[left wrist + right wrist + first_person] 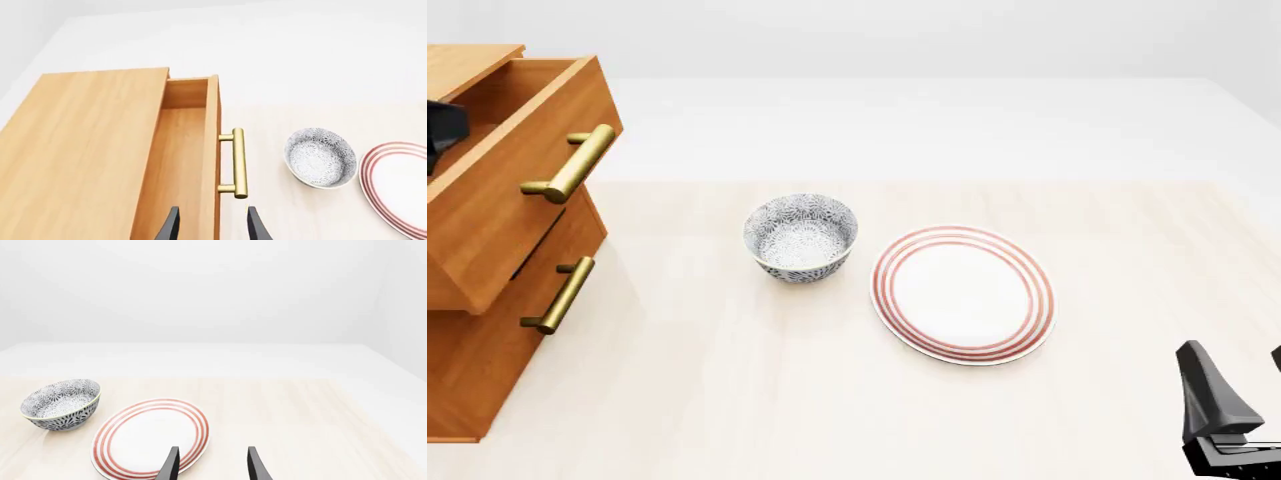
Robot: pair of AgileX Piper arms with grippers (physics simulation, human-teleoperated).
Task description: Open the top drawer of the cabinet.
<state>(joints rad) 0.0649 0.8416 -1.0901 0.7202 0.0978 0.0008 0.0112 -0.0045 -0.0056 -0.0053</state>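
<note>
The cabinet (481,370) stands at the table's left. Its top drawer (507,190) is pulled out, with the inside (179,150) showing and its brass bar handle (567,165) facing the table's middle. In the left wrist view my left gripper (212,227) is open and empty, above the drawer's front panel (212,150) and just short of the handle (237,162). A black piece of the left arm (441,128) shows over the drawer. My right gripper (1241,378) is open and empty at the near right, and it also shows in the right wrist view (212,465).
A lower drawer with a like brass handle (561,295) sits shut beneath the top one. A patterned grey bowl (801,236) and a white plate with red rings (964,292) lie mid-table. Both show in the right wrist view, bowl (60,405) and plate (150,437).
</note>
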